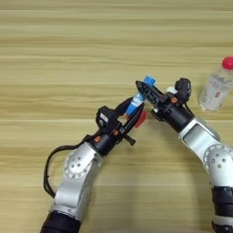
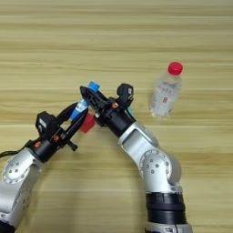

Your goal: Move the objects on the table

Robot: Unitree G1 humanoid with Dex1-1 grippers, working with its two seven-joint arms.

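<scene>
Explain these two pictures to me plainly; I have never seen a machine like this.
Both pictures show one moment, taken by two side-by-side cameras in a humanoid robot's head, looking down at a wooden table. The silver and black limbs are its arms, each ending in a two-fingered gripper. The left gripper and right gripper meet mid-table at a short blue tube, which seems pinched between the left fingers. A small red cube lies beneath. A clear plastic bottle with red cap stands to the right.
</scene>
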